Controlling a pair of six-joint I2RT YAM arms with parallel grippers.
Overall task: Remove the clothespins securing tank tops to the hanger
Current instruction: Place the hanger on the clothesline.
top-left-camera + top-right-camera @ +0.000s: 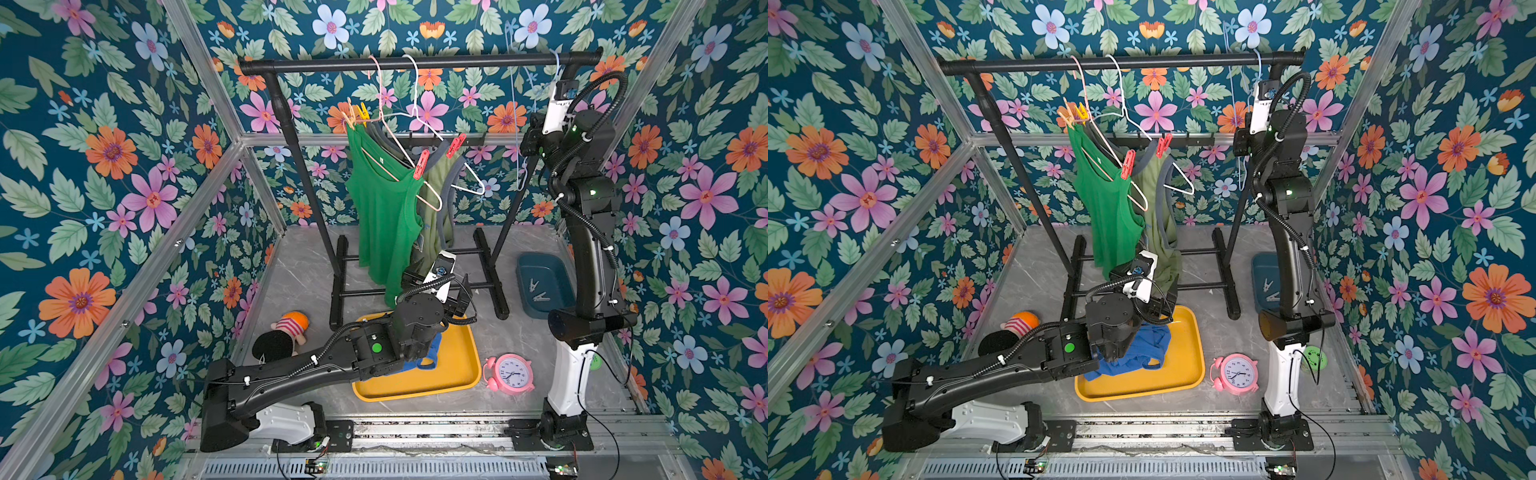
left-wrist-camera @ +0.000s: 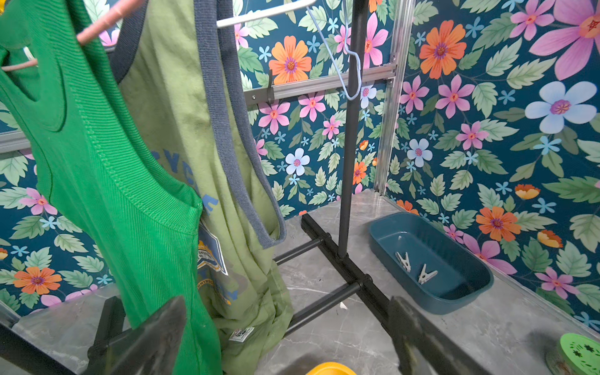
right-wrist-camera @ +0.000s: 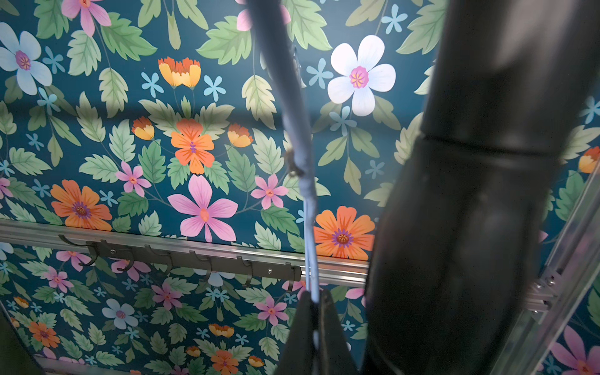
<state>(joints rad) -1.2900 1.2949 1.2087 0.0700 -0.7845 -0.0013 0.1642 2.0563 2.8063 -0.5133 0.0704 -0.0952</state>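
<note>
Nearest the lens in both top views, the left arm (image 1: pixel 316 365) stretches over a yellow tray (image 1: pixel 457 374) where the blue top (image 1: pixel 1142 345) already lies. Four pegs are still clipped on at the black rack (image 1: pixel 415 62). A red peg (image 1: pixel 421 165) holds the green top (image 1: pixel 382 216) and a second red peg (image 1: pixel 455 145) holds the olive top (image 1: pixel 440 199). A yellow peg (image 1: pixel 363 113) and a peach peg (image 1: pixel 349 118) cluster at the opposite shoulders.

Seen from the left wrist, the left pincer (image 2: pixel 285 302) gapes wide and empty, with the green hem hanging just in front of one finger (image 2: pixel 156 334). Closing there would likely snag cloth and drag on the pegged straps. Two grey pegs (image 2: pixel 412 268) rest in the blue tub (image 2: pixel 467 282).

From the right wrist, the right pincer (image 3: pixel 315 298) is clamped on a bare pale-blue hanger (image 3: pixel 310 227). A hard pull could unhook it or rock the rack, and that would probably set the pegged tops swinging.
</note>
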